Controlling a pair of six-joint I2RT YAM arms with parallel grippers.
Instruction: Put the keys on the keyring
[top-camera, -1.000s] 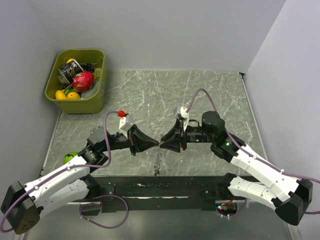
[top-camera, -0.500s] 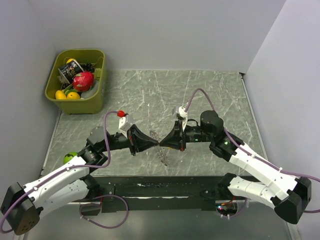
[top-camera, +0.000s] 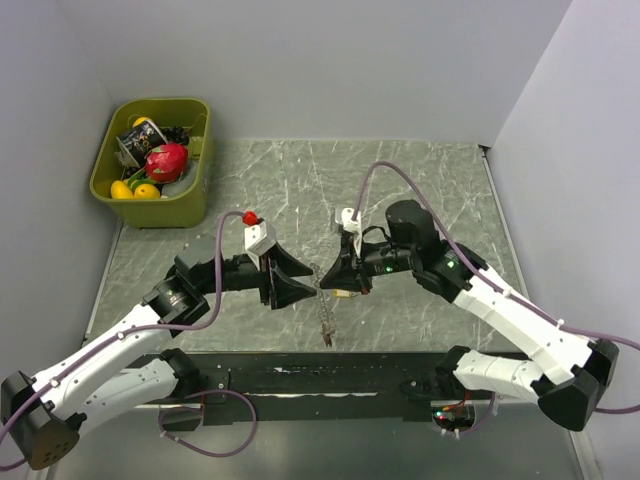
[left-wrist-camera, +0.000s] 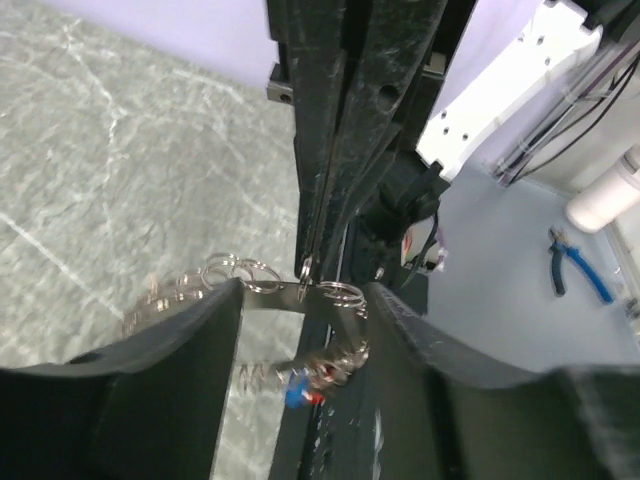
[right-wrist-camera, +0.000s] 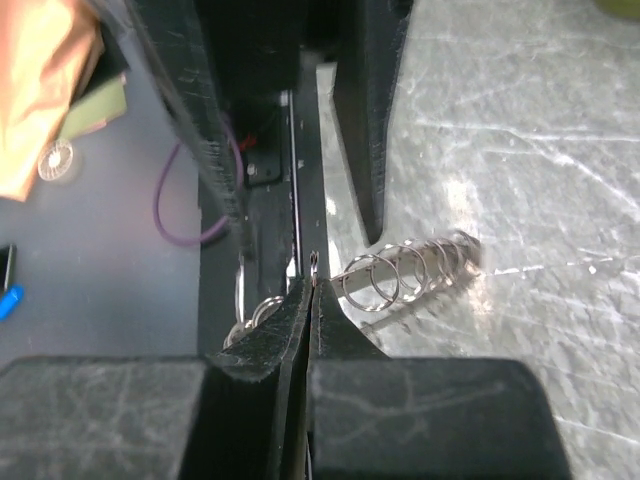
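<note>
- Hold firm with the right gripper (right-wrist-camera: 312, 288), pinched fully shut on the thin wire of the keyring (right-wrist-camera: 400, 275), up in the air between the two arms over the near middle of the table (top-camera: 420, 190)
- Treat the left gripper (left-wrist-camera: 305, 300) as free: jaws parted to a middling gap, one either side of the wire, clamping nothing
- Read as a re-grip, most likely: close the left gripper only on bare wire just beside the right one's pinch, never on the small loops (left-wrist-camera: 245, 270)
- Square the left gripper to the wire first, to avoid twisting it out of the pinch
- Move slowly, to avoid setting the dangling string of loops swinging
- Look for the keys before threading: none surely visible, only a red-and-blue blur (left-wrist-camera: 300, 390) under the wire, too soft to name
</note>
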